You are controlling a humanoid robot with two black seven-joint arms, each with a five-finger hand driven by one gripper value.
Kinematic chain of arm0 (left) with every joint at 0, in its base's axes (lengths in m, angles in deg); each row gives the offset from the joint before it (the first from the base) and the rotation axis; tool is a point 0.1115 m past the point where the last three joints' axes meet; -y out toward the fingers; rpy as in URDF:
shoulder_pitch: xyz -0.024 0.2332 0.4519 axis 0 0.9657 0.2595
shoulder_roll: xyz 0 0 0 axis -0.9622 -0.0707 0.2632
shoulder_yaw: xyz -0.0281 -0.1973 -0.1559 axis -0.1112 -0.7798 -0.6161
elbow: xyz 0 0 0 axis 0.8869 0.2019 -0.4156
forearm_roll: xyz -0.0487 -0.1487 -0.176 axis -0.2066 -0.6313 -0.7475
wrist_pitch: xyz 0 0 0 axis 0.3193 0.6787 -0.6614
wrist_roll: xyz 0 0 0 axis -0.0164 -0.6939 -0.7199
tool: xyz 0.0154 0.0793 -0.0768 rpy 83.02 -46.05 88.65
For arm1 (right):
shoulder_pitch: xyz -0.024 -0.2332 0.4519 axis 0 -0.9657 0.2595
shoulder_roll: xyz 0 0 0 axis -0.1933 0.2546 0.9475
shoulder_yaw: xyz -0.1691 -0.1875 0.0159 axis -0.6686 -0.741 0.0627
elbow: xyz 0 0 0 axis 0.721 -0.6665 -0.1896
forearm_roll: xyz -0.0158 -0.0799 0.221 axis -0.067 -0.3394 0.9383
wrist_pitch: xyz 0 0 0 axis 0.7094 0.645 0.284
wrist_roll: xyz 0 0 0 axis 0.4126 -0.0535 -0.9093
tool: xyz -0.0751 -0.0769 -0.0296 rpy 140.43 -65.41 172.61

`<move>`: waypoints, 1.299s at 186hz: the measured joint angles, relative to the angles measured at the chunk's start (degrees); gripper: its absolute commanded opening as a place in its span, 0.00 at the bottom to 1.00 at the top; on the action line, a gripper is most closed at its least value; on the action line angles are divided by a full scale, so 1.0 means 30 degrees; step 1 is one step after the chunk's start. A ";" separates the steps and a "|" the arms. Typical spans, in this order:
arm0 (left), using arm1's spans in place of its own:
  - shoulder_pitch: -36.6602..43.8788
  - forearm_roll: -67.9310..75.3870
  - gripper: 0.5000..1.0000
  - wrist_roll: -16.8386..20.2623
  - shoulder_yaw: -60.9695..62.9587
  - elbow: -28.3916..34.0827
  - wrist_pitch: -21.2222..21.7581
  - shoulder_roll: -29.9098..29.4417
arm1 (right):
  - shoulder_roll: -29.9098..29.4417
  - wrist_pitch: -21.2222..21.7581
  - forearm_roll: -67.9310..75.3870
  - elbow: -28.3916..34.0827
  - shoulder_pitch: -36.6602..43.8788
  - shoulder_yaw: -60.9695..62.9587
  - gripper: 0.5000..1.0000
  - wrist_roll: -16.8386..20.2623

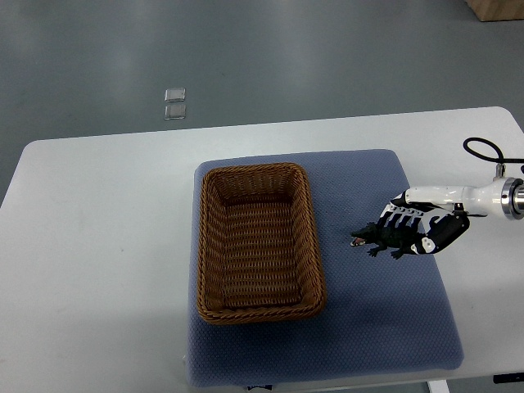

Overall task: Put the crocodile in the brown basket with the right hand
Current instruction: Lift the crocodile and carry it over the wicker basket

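One robot hand, the white-and-black right hand [427,223], is reaching in from the picture's right edge and gripping a dark toy crocodile [383,237]. Its fingers are curling over the animal's back and tail end, while the black thumb is pressing in from the near side. The crocodile's open mouth is pointing left, toward the brown basket [315,246], and its head and front legs are sticking out beyond the fingertips. Whether the toy is touching the blue mat [385,327] below it or hanging just above it cannot be told from this steep angle. The crocodile is showing outside the basket, near its right rim but apart from it, over the mat's right half. The woven basket is lying on the mat's left half, its long sides running away from the camera. The mat is covering the middle of a white table [90,270]. A black cable [483,150] is looping above the wrist. Two small clear squares [174,105] are lying on the grey floor [327,57] beyond the table's far edge.
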 measured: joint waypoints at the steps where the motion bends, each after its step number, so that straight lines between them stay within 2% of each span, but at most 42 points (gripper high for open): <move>1: 0.0000 0.0000 1.00 0.0000 0.0000 0.0000 0.0000 0.0000 | 0.0000 0.0022 0.0014 -0.0001 0.0019 0.0026 0.18 0.0001; 43: 0.0009 0.0000 1.00 0.0000 -0.0002 -0.0021 0.0000 0.0000 | -0.0001 0.0864 0.0665 -0.0084 0.1506 0.0521 0.18 0.0085; 77: 0.0010 0.0000 1.00 0.0000 -0.0002 -0.0028 0.0000 0.0000 | -0.0654 0.0938 0.0742 -0.0368 0.2956 0.0468 0.18 0.0156; 176: 0.0008 0.0008 1.00 0.0001 -0.0002 -0.0035 0.0000 0.0000 | -0.8336 0.0816 -0.0321 -0.5233 0.6787 -0.1011 0.18 0.1148; 242: 0.0009 0.0036 1.00 0.0000 -0.0002 -0.0057 0.0000 0.0000 | -1.2631 0.0465 -0.1747 -0.8778 0.7185 -0.2046 0.19 0.1143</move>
